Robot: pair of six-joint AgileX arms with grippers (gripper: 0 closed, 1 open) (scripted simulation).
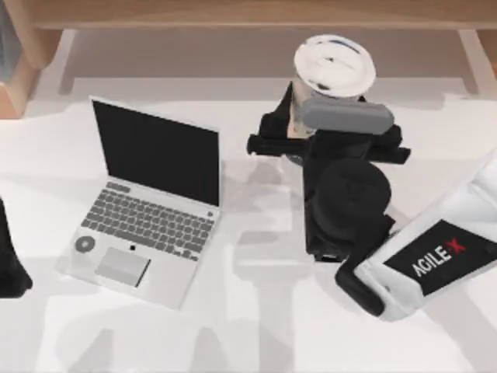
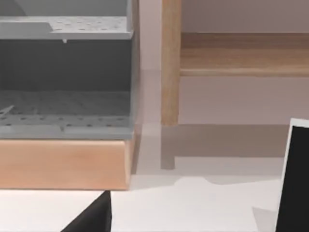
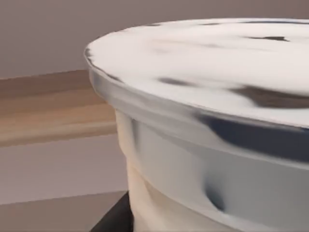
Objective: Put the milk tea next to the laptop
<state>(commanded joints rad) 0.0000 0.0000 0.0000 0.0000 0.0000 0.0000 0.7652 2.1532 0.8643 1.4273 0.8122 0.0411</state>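
right end effector (image 1: pixel 299 124) gripping upright milk tea (image 1: pixel 334 64) | laptop (image 1: pixel 147 202) lying leftward on tabletop (image 1: pixel 256 326) | left end effector (image 1: pixel 12 264) parked, grip unclear

Right arm (image 1: pixel 435 260) reaches up-table, left arm (image 1: pixel 9 260) parked at left edge.

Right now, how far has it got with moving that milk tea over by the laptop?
Early to midway. Done: the right end effector has reached the milk tea at the table's far edge, a finger against the cup's side. In hand: securing that grip; whether it is shut is unclear. Left: carrying the cup across to the open laptop on the left and setting it down alongside. The left arm sits idle at the left edge.
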